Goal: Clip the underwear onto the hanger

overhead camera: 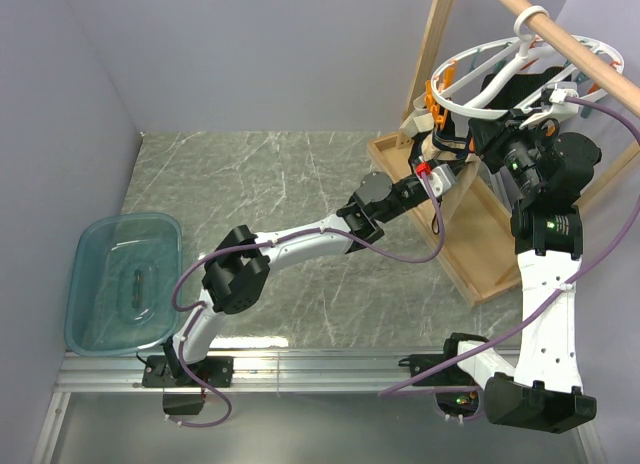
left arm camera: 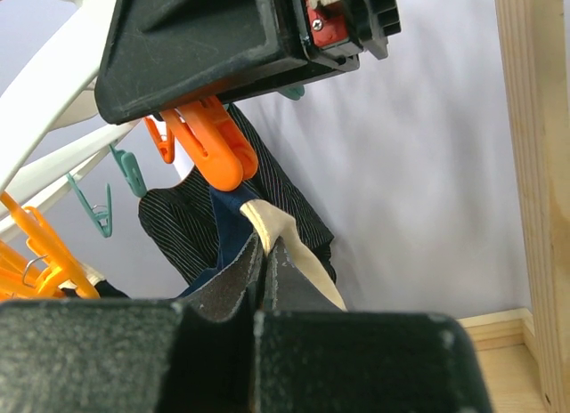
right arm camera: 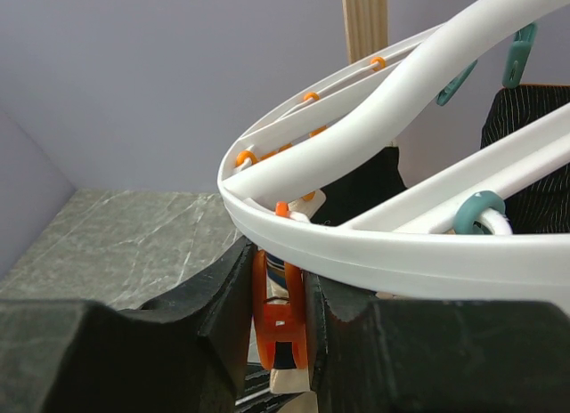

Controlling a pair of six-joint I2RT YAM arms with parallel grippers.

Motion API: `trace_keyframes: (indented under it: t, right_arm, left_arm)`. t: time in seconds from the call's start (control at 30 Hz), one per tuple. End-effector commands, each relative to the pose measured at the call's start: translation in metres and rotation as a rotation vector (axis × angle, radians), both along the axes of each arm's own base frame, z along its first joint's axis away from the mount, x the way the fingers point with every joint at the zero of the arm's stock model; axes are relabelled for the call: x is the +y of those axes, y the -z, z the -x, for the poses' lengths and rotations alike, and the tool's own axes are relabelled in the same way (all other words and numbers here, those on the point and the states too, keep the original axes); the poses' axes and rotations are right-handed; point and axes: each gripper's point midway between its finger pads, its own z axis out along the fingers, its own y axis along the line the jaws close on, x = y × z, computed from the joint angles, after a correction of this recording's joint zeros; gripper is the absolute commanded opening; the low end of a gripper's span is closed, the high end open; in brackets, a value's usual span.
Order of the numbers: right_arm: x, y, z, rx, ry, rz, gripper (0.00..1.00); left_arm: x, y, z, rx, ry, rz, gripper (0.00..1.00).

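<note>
Our left claw (left arm camera: 264, 275) is pinched together on the underwear (left arm camera: 278, 224). It lifts the beige edge with its navy trim up to the hanger (right arm camera: 374, 244), which hangs at about 1 o'clock over the counter (overhead camera: 250, 174). Seen from the left wrist, the orange clip (left arm camera: 214, 150) sits at 11 o'clock from the fabric's tip, just beside it. Our right claw (right arm camera: 280, 293) is clamped on that same clip, one finger against each flat side.

We judge the step in hand to be feeding the hem into the clip's mouth. We cannot tell whether the mouth already has cloth in it.

To do it well, we should squeeze the clip's handle end, not its biting end. We should push the hem in toward 12 o'clock until trim and beige both sit inside. The clip should be released before the left claw lets go. We should also steer clear of the striped garment (left arm camera: 178, 222) hanging behind at 9 o'clock.
</note>
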Motion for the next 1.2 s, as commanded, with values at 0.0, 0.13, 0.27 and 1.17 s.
trace_keyframes:
  t: [0.0,0.13,0.27,1.17]
  right_arm:
    - [-0.003,-0.025,0.001,-0.094,0.019,0.021,0.00]
    - [-0.002,-0.025,0.001,-0.095,0.017,0.019,0.00]
    - [-0.003,-0.028,0.002,-0.109,0.019,0.027,0.00]
    - [-0.003,-0.017,0.001,-0.090,0.018,0.055,0.00]
  left_arm:
    - [0.013,-0.046,0.018,-0.070,0.025,0.080,0.00]
    - [0.010,-0.047,0.021,-0.086,0.034,0.075,0.00]
    - [0.008,-0.044,0.022,-0.083,0.040,0.064,0.00]
    - [0.005,-0.049,0.028,-0.130,0.040,0.064,0.00]
